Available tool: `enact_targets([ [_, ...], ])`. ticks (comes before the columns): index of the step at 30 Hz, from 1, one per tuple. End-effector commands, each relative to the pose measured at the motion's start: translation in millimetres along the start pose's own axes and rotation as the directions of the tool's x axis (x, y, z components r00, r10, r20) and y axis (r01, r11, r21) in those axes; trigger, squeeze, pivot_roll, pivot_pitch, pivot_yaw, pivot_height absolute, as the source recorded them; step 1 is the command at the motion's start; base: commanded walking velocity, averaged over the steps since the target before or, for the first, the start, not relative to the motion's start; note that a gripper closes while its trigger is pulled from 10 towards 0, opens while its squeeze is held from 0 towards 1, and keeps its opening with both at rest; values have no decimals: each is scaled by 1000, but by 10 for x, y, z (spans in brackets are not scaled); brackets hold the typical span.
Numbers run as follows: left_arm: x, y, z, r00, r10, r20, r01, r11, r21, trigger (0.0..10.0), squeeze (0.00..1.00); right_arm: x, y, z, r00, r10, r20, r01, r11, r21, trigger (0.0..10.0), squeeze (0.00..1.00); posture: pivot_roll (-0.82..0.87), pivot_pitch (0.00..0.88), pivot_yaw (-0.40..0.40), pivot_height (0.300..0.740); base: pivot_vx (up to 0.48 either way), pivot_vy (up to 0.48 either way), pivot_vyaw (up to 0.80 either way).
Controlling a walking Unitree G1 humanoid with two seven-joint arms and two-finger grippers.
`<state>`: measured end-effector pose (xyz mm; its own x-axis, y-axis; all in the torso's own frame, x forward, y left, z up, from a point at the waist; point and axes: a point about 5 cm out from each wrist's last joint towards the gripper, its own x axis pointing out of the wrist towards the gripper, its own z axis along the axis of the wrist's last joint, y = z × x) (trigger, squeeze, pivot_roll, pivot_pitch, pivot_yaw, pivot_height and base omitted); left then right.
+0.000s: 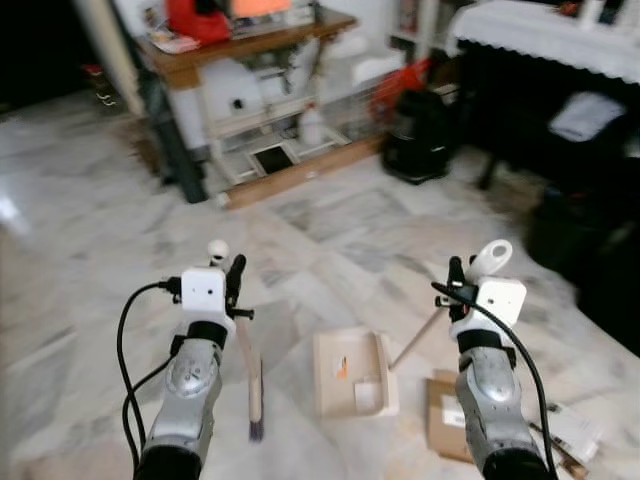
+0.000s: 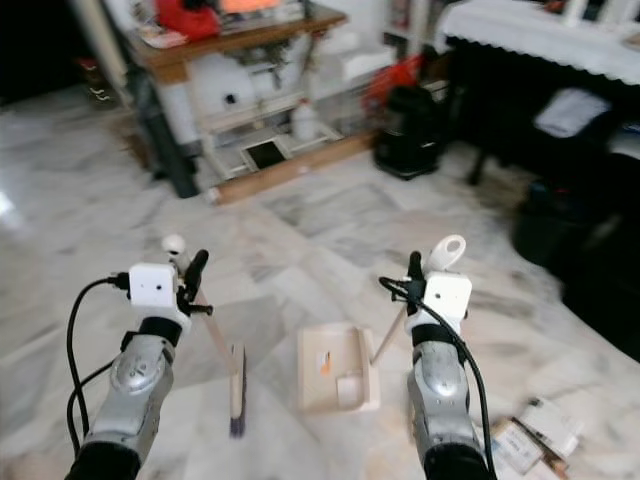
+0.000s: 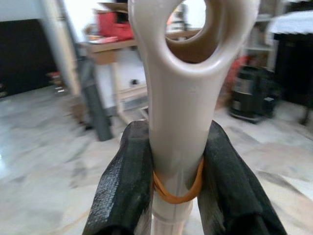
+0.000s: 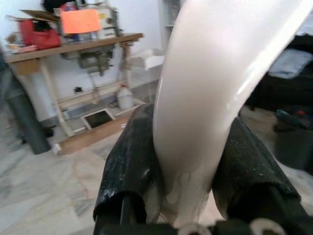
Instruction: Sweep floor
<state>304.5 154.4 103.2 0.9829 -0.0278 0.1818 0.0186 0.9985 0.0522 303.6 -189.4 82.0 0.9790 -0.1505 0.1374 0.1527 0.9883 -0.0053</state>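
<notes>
Marble floor [image 1: 330, 225] in pale grey and white spreads across a cluttered room, and low on it stand the tools for sweeping. The broom [image 1: 252, 385] hangs from the left gripper [image 1: 232, 283], its short dark bristles resting on the floor just left of the dustpan [image 1: 352, 372]; in the left wrist view the two black fingers [image 3: 128, 186] press both sides of the beige handle below its hanging loop, where an orange rubber band circles it. The right gripper [image 1: 457, 283] is clamped on the dustpan's handle [image 4: 205, 98], which slants down to the cream pan lying flat on the floor between the two arms, with a little debris or a label inside. To the right lie cardboard pieces [image 1: 445, 415] and papers [image 2: 535, 430]. Farther back stand a wooden worktable [image 1: 250, 45], a black bin [image 1: 420, 135] and a dark table with a white cloth [image 1: 545, 35]. Sweeping looks barely begun: both tools are in hand, yet litter is still on the floor.
</notes>
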Motion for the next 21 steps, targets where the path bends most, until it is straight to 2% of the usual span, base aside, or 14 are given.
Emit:
enact_targets([
  [1, 41, 66, 102, 998, 26, 50, -26, 1000, 9, 10000, 0, 70, 73, 135, 998, 15, 57, -16, 1000, 16, 10000, 0, 102, 0, 20, 740, 0, 0, 800],
  [21, 23, 72, 112, 998, 45, 48, -46, 999, 22, 10000, 0, 94, 91, 152, 998, 32, 50, -34, 999, 26, 10000, 0, 111, 0, 13, 740, 0, 0, 800],
])
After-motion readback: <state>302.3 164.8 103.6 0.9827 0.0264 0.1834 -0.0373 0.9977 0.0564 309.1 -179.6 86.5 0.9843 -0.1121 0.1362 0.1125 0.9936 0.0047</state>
